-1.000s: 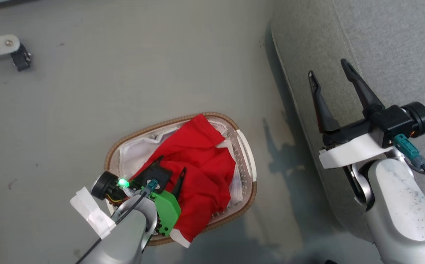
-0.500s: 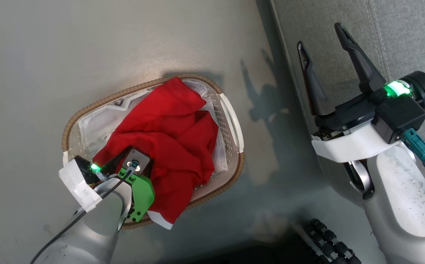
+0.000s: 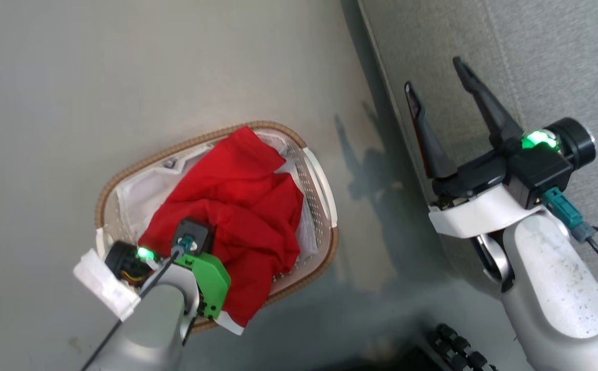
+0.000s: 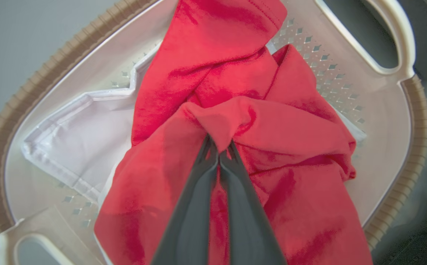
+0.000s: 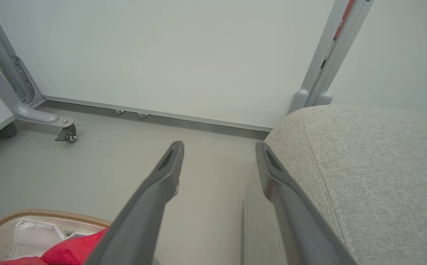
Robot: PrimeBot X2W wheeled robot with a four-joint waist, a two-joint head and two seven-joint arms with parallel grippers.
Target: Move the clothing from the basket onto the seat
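Observation:
Red clothing (image 3: 237,206) lies heaped in the oval cream basket (image 3: 322,178) with a brown woven rim, standing on the grey floor. My left gripper (image 4: 219,145) is down in the basket, shut on a pinched fold of the red clothing (image 4: 243,121). In the head view its wrist covers the fingers. A white trimmed corner (image 3: 229,325) hangs over the basket's near rim. The grey seat (image 3: 536,67) rises at the right. My right gripper (image 3: 433,74) hovers open over the seat's edge, nothing between its fingers (image 5: 169,169). The seat (image 5: 364,165) is beside it.
A translucent white liner (image 4: 77,140) lies in the basket under the clothing. A metal frame leg with a caster (image 5: 66,134) stands by the far wall. A dark ribbed part of my base (image 3: 459,348) shows at the bottom.
My left gripper has gone down into the basket and shut on a fold of the red clothing. The head camera shifted, so the scene moved. The right gripper stays open.

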